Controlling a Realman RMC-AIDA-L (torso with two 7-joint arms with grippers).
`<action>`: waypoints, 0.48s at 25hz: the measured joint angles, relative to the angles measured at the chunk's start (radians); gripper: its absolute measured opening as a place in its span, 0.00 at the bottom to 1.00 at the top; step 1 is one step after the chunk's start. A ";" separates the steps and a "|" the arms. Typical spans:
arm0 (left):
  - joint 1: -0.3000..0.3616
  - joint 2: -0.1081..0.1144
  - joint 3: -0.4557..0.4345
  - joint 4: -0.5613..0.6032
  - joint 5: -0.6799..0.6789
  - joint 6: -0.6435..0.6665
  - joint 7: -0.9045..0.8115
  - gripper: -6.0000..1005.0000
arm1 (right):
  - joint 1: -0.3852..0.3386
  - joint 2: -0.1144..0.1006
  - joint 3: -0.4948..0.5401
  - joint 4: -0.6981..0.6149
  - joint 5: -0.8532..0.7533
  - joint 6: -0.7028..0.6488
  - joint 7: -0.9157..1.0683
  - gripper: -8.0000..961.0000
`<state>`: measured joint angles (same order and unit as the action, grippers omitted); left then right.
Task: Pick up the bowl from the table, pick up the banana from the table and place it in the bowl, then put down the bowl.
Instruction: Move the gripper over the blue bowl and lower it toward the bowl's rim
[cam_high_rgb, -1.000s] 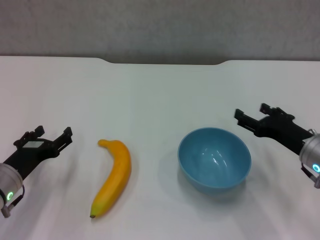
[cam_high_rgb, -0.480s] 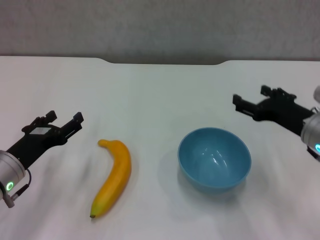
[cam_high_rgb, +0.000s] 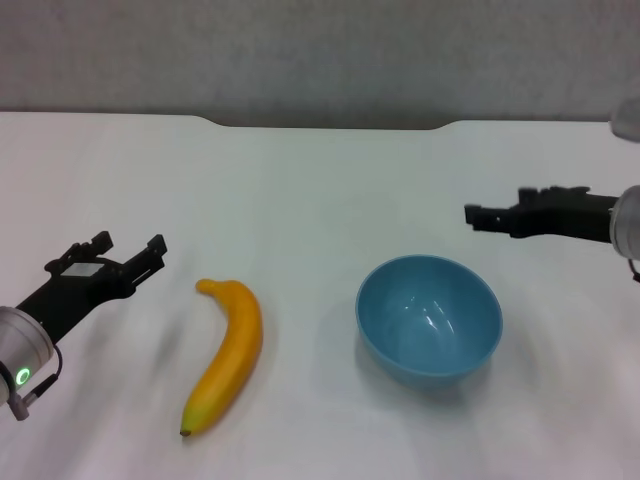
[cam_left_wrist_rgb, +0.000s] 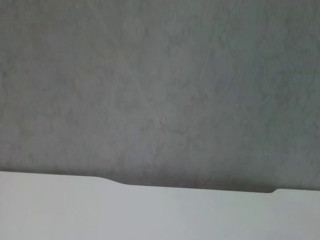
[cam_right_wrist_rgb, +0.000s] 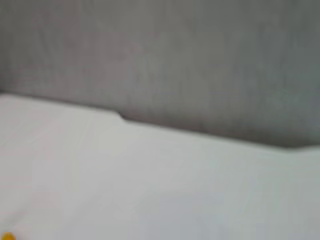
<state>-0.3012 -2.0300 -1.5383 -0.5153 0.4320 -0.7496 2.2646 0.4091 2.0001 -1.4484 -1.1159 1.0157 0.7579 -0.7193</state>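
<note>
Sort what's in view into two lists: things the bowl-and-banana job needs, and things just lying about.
Needed:
the bowl, empty, on the table
the banana, lying left of the bowl
left gripper, open
right gripper

Lying about:
nothing; only a grey wall behind the table

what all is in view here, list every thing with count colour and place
banana: one, yellow-orange with a small dark tip, lying on the table toward the robot's left, apart from the bowl
bowl: one, glossy light blue, upright and with nothing in it, on the table toward the robot's right
table: one, plain white, with a shallow notch in its far edge
wall: one, grey, behind the table
left gripper: one, black, fingers spread, just left of the banana and not touching it
right gripper: one, black, beyond and to the right of the bowl, not touching it
</note>
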 joint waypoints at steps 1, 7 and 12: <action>-0.001 -0.001 0.000 0.000 0.000 0.000 0.003 0.86 | 0.025 0.001 0.022 0.004 -0.068 0.046 0.059 0.93; -0.002 -0.003 0.001 0.000 0.001 0.001 0.012 0.86 | 0.157 0.000 0.080 0.031 -0.331 0.253 0.278 0.93; -0.005 -0.003 -0.001 0.000 0.000 0.001 0.019 0.86 | 0.264 -0.001 0.172 0.179 -0.385 0.319 0.294 0.93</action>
<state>-0.3063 -2.0327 -1.5394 -0.5156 0.4323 -0.7488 2.2833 0.6729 1.9989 -1.2766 -0.9374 0.6310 1.0765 -0.4257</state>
